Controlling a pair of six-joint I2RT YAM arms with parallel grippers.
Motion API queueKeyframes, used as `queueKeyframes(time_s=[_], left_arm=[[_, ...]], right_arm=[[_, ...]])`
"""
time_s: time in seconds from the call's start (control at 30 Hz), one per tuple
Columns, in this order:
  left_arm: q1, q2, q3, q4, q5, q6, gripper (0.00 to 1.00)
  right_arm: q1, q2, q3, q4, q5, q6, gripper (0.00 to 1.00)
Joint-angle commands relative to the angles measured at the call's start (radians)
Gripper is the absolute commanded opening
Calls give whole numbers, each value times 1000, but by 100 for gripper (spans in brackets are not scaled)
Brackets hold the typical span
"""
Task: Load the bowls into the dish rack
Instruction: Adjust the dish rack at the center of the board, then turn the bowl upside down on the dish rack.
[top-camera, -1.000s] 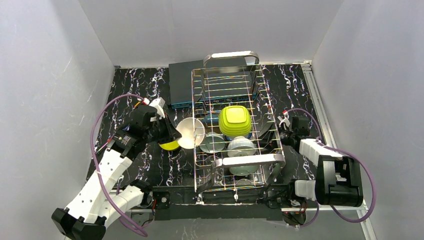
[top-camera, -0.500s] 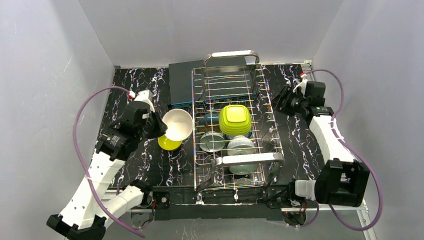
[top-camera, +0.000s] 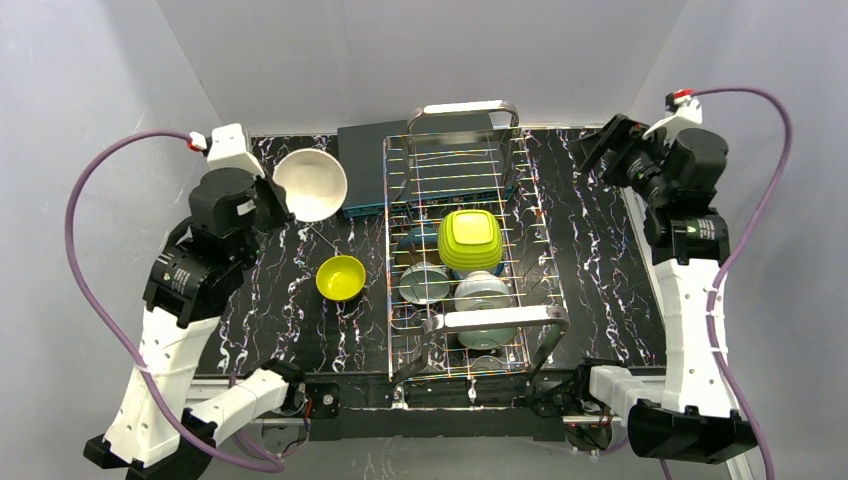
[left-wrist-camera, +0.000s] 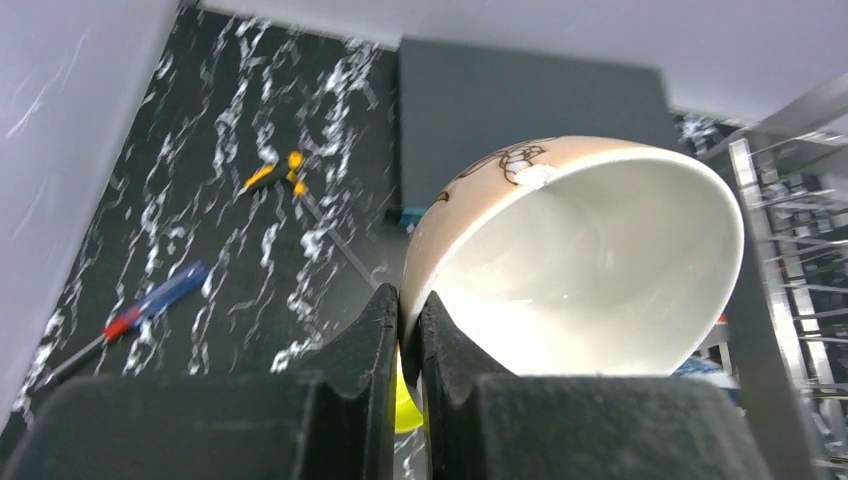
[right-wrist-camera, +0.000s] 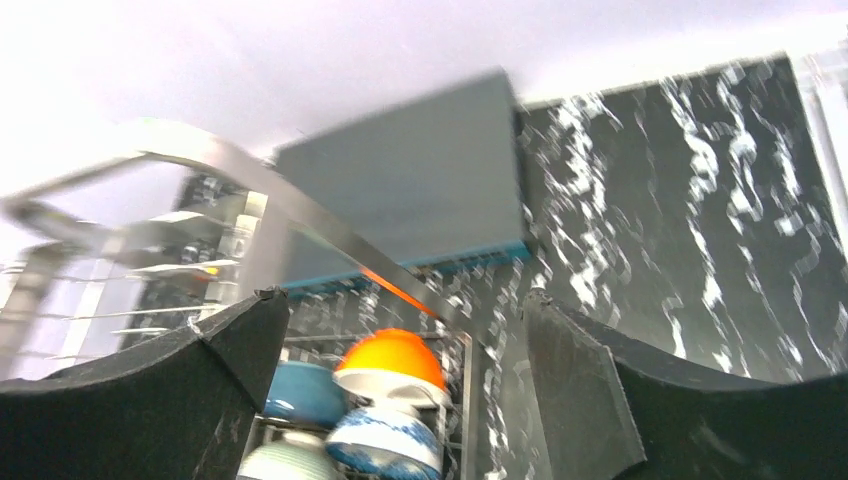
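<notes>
1. Top external view is showing the left gripper (top-camera: 280, 203) now lifting the white bowl (top-camera: 310, 184) high toward the far-left corner of the surface (top-camera: 600, 270). A second ago it was holding it low, beside the left side of the dish rack (top-camera: 455, 322).
2. Its fingers (left-wrist-camera: 385, 330) are pinching the bowl's rim, one inside and one outside, and the bowl is hanging tilted in front of the dark-teal box (top-camera: 365, 170).
3. The right gripper (top-camera: 598, 148) is also rising, from the right edge to the far-right corner, with its fingers spread wide and carrying nothing.
4. That lift is leaving the lime-yellow round bowl (top-camera: 340, 277) uncovered on the surface, left of the rack and probably the last one waiting.
5. The held bowl is looking ready to swing over the rack, where the lime squarish bowl (top-camera: 469, 241) and others are already sitting.
6. The bowl is showing smooth glazed white inside and tan with a small drawing outside. The rack is gleaming steel wire, and the surface is black with white veins.
</notes>
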Motion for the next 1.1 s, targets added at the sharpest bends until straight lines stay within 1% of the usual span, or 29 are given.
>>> queueKeyframes(time_s=[0.0,0.03,0.13,0.23,0.37,0.4,0.47,0.53,0.67,0.8,0.93,1.07], left_arm=[[4,-3,97,259,144,74,0],[4,1,102,298,232,78,0],[4,29,129,397,409,55,0],[4,103,203,410,553,16,0],[2,159,232,494,703,-72,0],[2,172,228,524,739,-99,0],[-1,199,224,576,807,-154,0],[-14,224,221,616,847,-195,0],[-56,255,208,678,851,-234,0],[-118,281,217,681,805,-199,0],[-172,302,236,660,759,-159,0],[-177,308,243,628,703,-154,0]], right_arm=[[-2,-11,127,150,-203,58,96],[0,-3,149,182,-252,80,98],[0,18,181,328,-395,195,99],[3,24,169,519,-492,327,99],[39,36,162,680,-542,444,99],[72,42,158,702,-549,456,99],[124,56,159,711,-553,461,99],[195,75,158,711,-542,459,99],[365,128,178,667,-473,420,99],[488,173,220,587,-398,357,99],[563,208,232,586,-375,367,99],[608,209,228,594,-374,367,99]])
